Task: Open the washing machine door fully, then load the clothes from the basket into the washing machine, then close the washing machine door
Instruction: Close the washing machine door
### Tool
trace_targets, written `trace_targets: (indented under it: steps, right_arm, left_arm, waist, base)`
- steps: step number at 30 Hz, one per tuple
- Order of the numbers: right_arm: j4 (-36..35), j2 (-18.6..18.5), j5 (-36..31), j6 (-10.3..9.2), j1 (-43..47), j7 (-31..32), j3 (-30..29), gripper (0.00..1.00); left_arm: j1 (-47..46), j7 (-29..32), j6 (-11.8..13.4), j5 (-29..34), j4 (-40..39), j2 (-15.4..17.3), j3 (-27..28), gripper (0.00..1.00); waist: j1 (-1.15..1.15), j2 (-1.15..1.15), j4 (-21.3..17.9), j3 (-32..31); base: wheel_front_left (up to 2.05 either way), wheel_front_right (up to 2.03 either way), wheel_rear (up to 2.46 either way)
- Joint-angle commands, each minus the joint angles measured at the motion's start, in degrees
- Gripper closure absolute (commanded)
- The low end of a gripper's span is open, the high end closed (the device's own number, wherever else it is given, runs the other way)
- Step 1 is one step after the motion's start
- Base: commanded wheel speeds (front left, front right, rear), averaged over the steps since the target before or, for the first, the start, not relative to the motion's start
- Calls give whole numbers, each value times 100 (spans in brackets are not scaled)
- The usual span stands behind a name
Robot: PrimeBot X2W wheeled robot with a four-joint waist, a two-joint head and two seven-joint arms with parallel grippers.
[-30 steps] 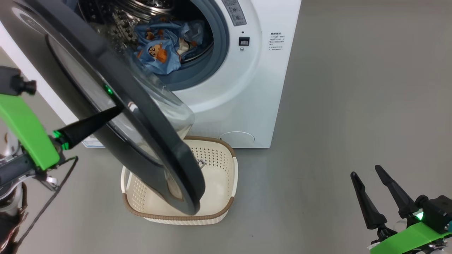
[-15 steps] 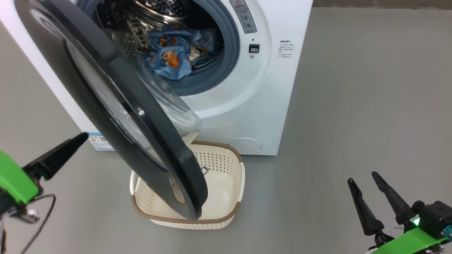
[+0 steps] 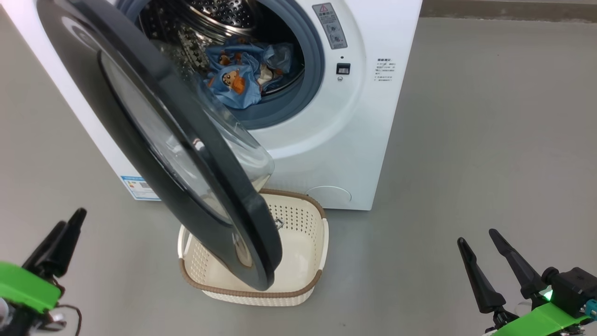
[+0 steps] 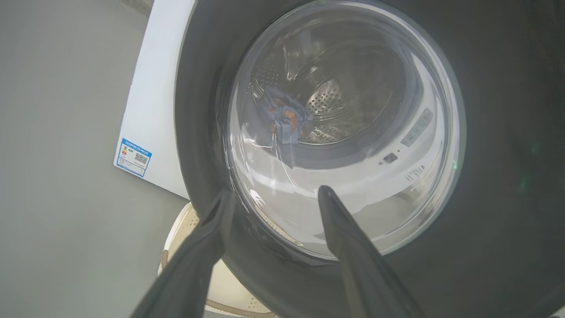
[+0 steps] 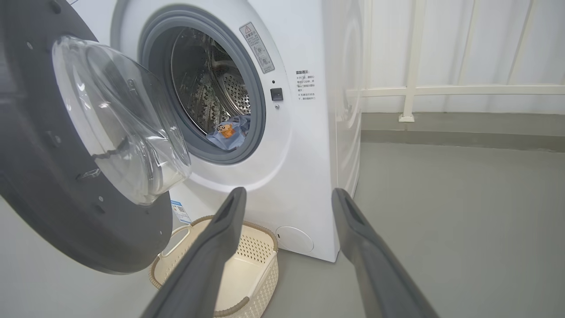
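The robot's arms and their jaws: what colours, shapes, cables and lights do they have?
Each arm ends in two long, dark jaws that taper to a blunt tip. Behind the left jaws is a bright green cover, with a thin dark cable looped beside it. Behind the right jaws is a black block with a small green light, on a flat green plate.

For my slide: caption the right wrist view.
Open right claw faces washer: door half open, clothes in drum, basket on floor.

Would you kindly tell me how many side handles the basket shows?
2. The left handle sits beside the washing machine door; the right handle is on the opposite side of the basket.
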Motion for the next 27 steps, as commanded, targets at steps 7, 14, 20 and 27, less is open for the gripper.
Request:
trace_targets:
  steps: [7,14,20,27]
  right_arm:
    - [-119,-107,-15,25,54,-47,83,0]
    - [-130,-106,-12,25,48,-47,75,0]
    - [-127,-89,-15,25,40,-47,62,0]
    - [-126,-67,-23,25,26,-47,46,0]
  left_arm:
    - [133,-1076,-21,133,110,259,-107,0]
    - [315,-2406,-21,565,386,380,-608,0]
    - [354,-2846,-21,1215,676,314,-874,0]
    - [508,-2864,-21,2919,426,-258,-36,0]
  waist:
    - [0,0,50,0]
    - [0,0,93,31]
    - [0,0,122,41]
    - [0,0,130,36]
  base:
    - [0,0,0]
    - [0,0,0]
    - [0,0,0]
    - [0,0,0]
